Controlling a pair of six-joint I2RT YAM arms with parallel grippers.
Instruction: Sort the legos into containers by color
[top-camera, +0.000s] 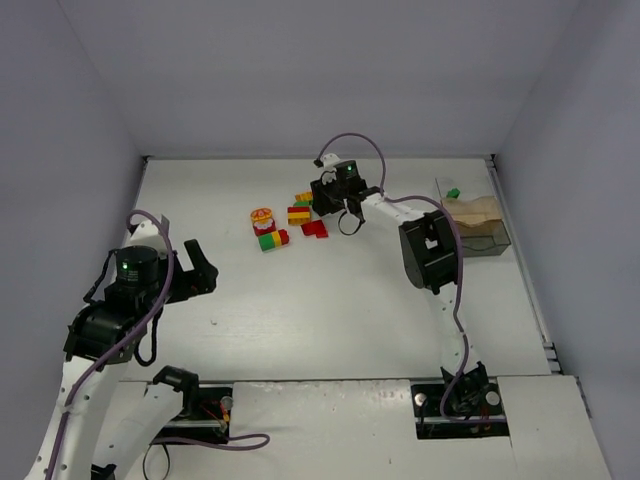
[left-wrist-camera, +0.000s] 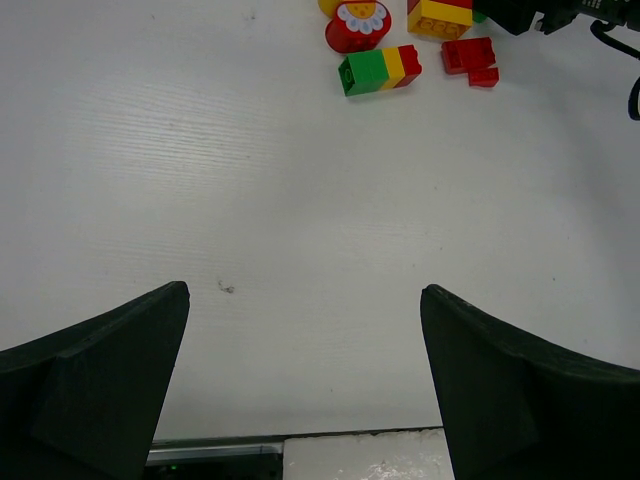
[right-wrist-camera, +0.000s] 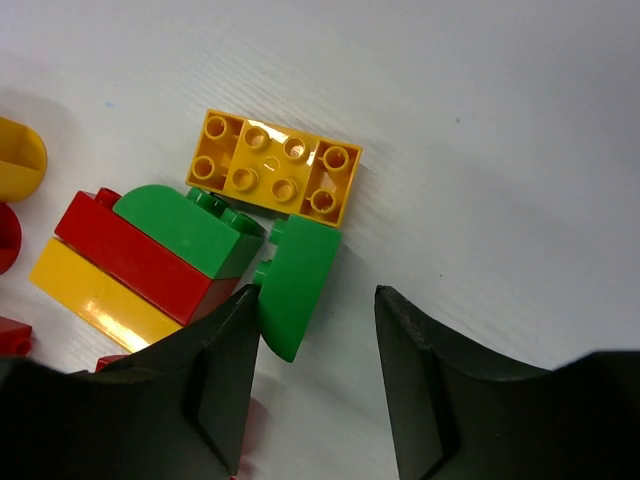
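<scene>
The right tool (right-wrist-camera: 315, 310) is stretched out over the far middle of the counter (top-camera: 330, 310). Its jaws are partly apart, either side of a green curved brick (right-wrist-camera: 300, 285) that lies flat on the surface. The brick touches one finger (right-wrist-camera: 215, 380), and a plain gap separates it from the other finger (right-wrist-camera: 430, 390), so nothing is clamped. Just beyond the green curved brick lies a yellow brick (right-wrist-camera: 272, 167), touching it. Beside both is a side-lying stack (right-wrist-camera: 130, 260) of green, red and yellow layers.

The left tool (left-wrist-camera: 305, 380) hangs over the near left part of the counter with its jaws spread wide. It holds nothing, and only bare surface shows between the fingers.

The tray (top-camera: 490, 240) sits at the far right edge of the counter, well apart from the loose pieces and partly hidden behind the right arm (top-camera: 430, 250). One small green brick (top-camera: 453, 193) shows at the tray's far end, apparently in the farthest compartment. What lies in the other two compartments cannot be made out from above.

The remaining legos are gathered on the counter near the right tool. They are a round red-yellow piece (top-camera: 262, 216), a green-yellow-red bar (top-camera: 272, 239) just in front of it, a red-yellow block (top-camera: 298, 213) and a red piece (top-camera: 315, 229).
</scene>
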